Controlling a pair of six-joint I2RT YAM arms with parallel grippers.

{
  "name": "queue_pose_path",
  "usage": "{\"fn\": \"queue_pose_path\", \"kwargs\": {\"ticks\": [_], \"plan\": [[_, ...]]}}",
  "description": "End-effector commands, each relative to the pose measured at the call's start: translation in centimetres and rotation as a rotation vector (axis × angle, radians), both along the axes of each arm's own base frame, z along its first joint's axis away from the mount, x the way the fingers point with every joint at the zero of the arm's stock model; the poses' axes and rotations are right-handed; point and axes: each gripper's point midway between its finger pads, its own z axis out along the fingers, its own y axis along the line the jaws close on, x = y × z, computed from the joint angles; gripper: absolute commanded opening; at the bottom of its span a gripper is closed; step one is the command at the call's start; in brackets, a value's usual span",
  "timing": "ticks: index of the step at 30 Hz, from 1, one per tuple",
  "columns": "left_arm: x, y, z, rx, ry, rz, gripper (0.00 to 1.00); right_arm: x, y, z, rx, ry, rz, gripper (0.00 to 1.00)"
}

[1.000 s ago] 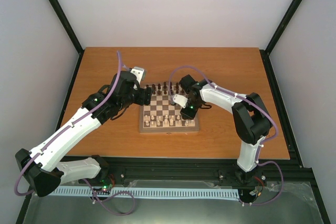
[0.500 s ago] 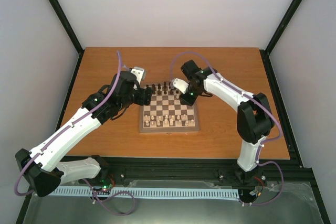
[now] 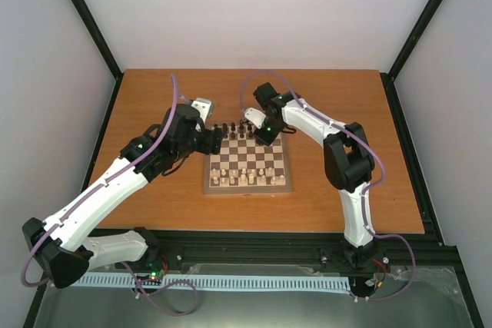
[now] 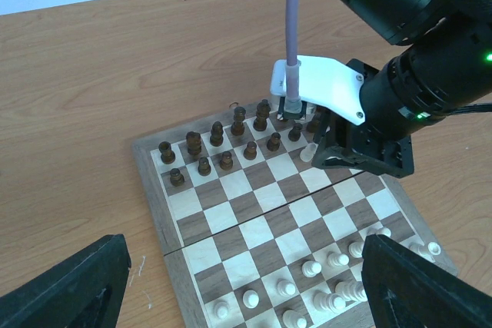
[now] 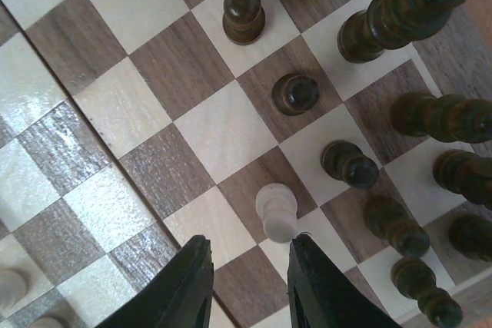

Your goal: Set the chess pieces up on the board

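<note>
One cream pawn [image 5: 277, 211] is standing upright just in front of the fingertips [image 5: 192, 282] of the right gripper [image 5: 247, 255]. It is closer to the finger on the right side of the wrist view than to the other one, and I cannot tell if that finger is touching it. The jaws of this gripper are standing apart and are pinching nothing. The gripper is hanging low above the far rows of the board [image 3: 247, 187], where the dark brown pieces [image 4: 217, 142] are standing. These dark pieces are crowding ahead of the gripper and to its right side, while bare squares are lying to its left. The other cream pieces [image 4: 332, 297] are standing in the near rows, well apart from the right gripper, on the opposite side of the board. The left gripper [image 4: 246, 289] is hovering beside the left edge of the board. Its two fingers are spreading wide and are holding nothing. The board is lying in front of this gripper, the dark rows are standing further ahead, and the cream rows are standing near its right finger.
</note>
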Motion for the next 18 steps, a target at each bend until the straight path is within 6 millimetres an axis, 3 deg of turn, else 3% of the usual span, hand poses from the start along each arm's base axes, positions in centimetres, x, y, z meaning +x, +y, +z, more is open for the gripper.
{"fn": "queue_pose_path", "kwargs": {"ticks": [1,18], "plan": [[0.3,0.1,0.5,-0.002,-0.012,-0.004,0.84,0.9,0.2,0.1,-0.004,-0.011,-0.022,0.29],[0.2,0.0,0.6,-0.009,-0.011,-0.012,0.84,1.3,0.7,-1.3,-0.010,0.021,-0.015,0.24]]}}
